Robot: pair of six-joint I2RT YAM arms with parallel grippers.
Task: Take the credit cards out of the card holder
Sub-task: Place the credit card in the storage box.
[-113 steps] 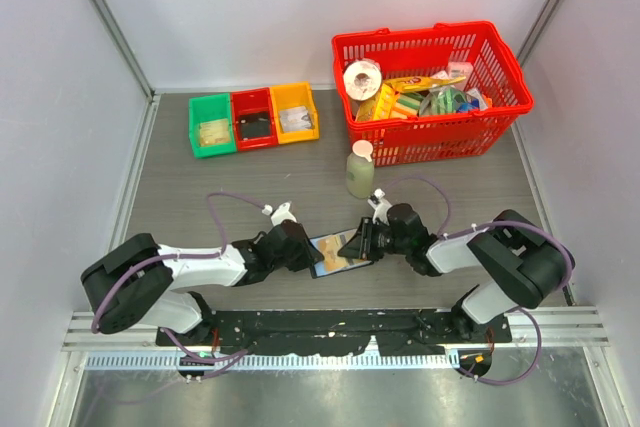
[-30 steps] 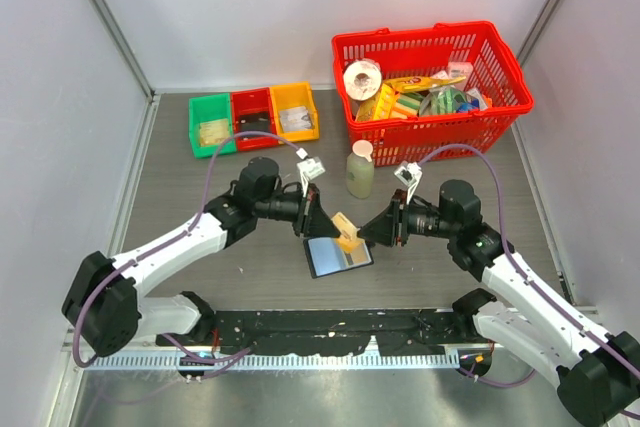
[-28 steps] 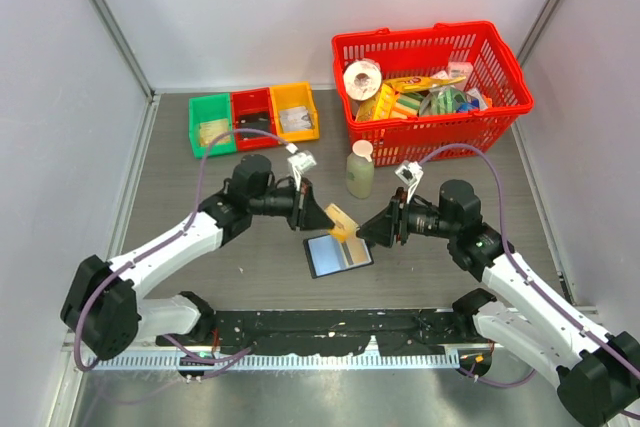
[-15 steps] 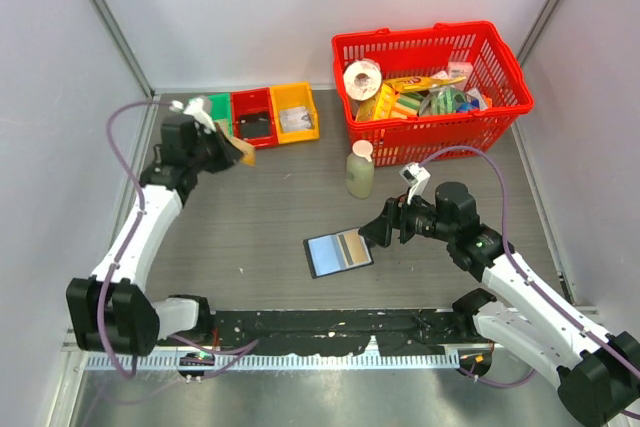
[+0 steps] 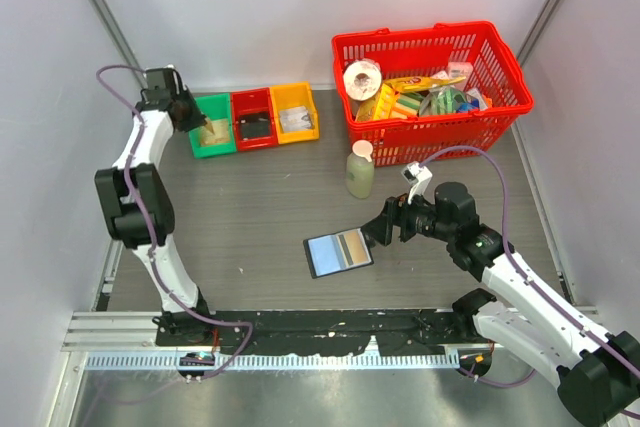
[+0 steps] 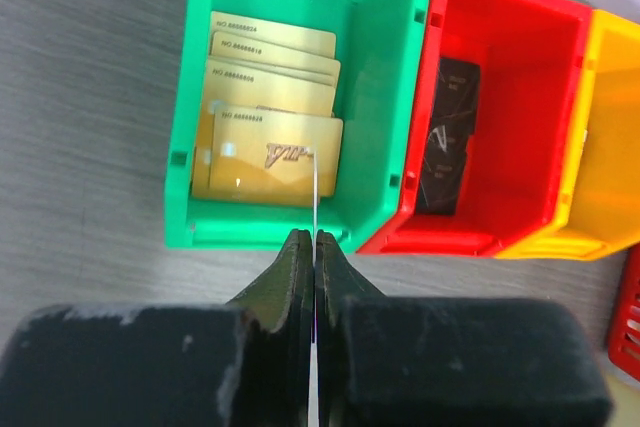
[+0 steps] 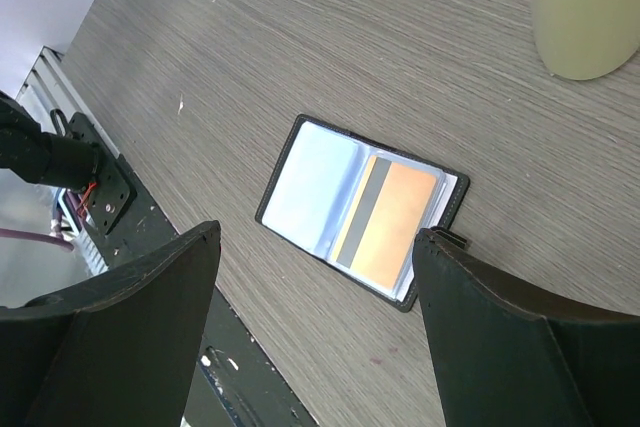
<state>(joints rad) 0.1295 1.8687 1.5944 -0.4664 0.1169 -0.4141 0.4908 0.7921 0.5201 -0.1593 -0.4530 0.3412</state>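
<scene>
The card holder (image 5: 338, 252) lies open on the table, with an orange credit card (image 7: 390, 219) showing in its right sleeve and a pale blue-grey face on the left. My right gripper (image 5: 385, 230) hangs just right of the card holder (image 7: 360, 209), open and empty (image 7: 318, 237). My left gripper (image 5: 195, 119) is at the back left over the green tray (image 5: 212, 125). It is shut (image 6: 313, 239) on a credit card (image 6: 315, 192) seen edge-on, held upright above the tray's near wall (image 6: 270, 229). Several gold cards (image 6: 268, 157) lie inside the tray.
A red tray (image 5: 253, 119) with black items and an orange tray (image 5: 294, 111) stand beside the green one. A pale bottle (image 5: 360, 171) stands in front of a red basket (image 5: 430, 92) full of groceries. Grey walls close the sides and the back.
My left gripper carried a card from above the card holder out to the green tray at the back left. My right gripper opened and stayed by the card holder.
</scene>
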